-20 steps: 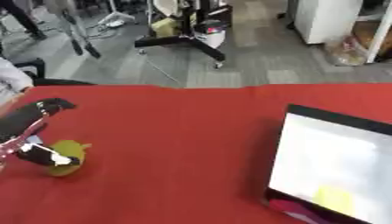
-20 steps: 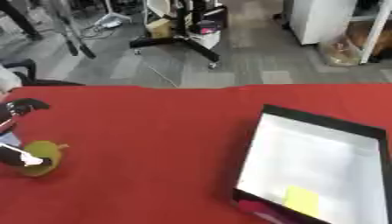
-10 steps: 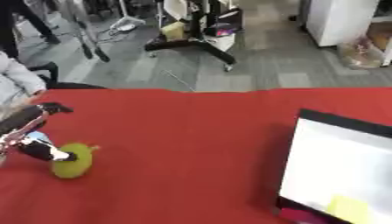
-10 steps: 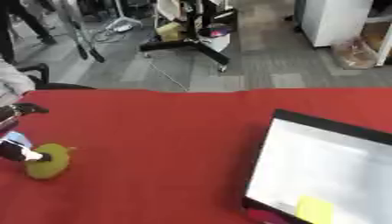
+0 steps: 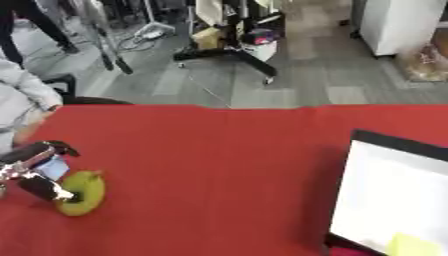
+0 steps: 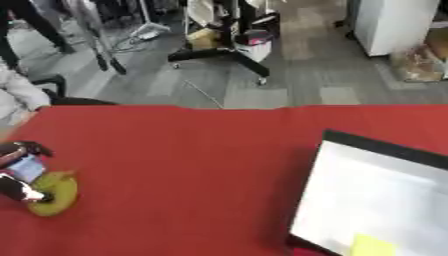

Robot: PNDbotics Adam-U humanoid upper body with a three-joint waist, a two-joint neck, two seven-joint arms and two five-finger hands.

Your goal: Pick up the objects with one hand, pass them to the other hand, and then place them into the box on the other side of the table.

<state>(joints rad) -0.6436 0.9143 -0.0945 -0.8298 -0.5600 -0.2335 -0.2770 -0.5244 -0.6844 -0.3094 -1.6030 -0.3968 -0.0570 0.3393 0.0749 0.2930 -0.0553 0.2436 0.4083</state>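
Hand work sits at 9 o'clock on the red table [image 5: 219, 165]: the left hand [image 5: 35, 170] has its fingers [image 5: 45, 187] curled onto a yellow-green object [image 5: 80, 192], seemingly pinching its near side. The white box [image 5: 394, 200], black-rimmed, lies well apart at 4 o'clock with a yellow piece [image 5: 411, 246] inside. The right hand shows in neither view. To do this step well, settle the pinch across the object's middle, lift straight up, then carry toward table centre for the 1 handover.
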